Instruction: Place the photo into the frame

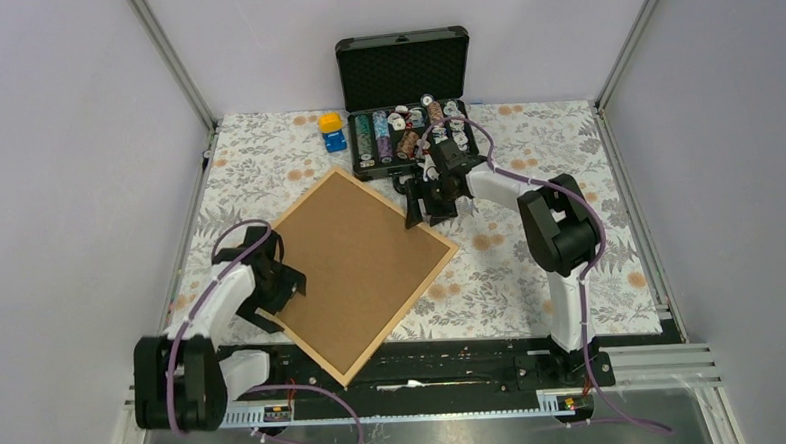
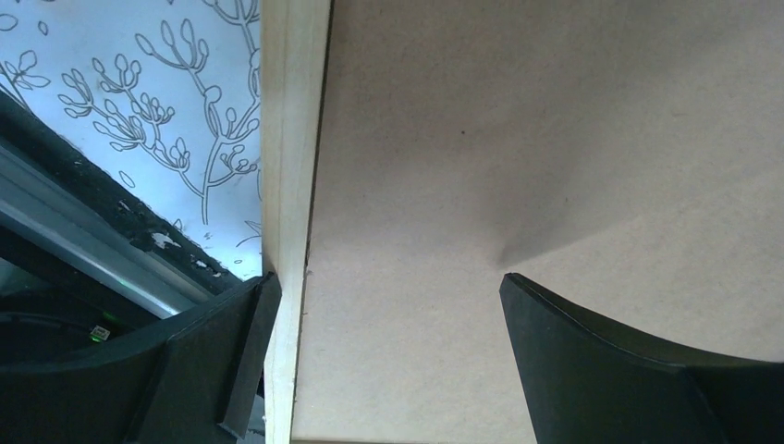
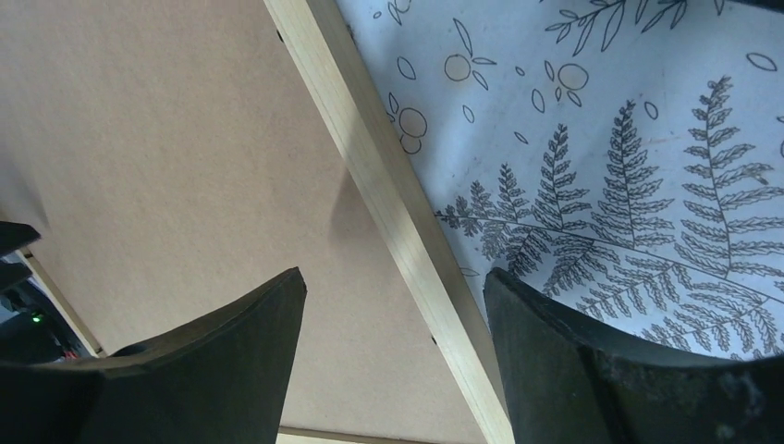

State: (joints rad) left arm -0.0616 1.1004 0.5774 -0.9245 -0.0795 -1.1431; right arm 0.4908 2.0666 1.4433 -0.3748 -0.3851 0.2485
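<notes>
The frame lies flat and turned like a diamond on the floral cloth, with a brown backing board filling it face up. The photo is hidden. My left gripper is open at the frame's left side. In the left wrist view it straddles the pale wood rail, with one finger against the rail's outer side and the other over the board. My right gripper is open at the upper right side. In the right wrist view it stands over the rail, touching nothing.
An open black case of poker chips stands at the back, close behind the right gripper. A small yellow and blue toy sits to its left. The frame's near corner overhangs the black base rail. Walls enclose the table.
</notes>
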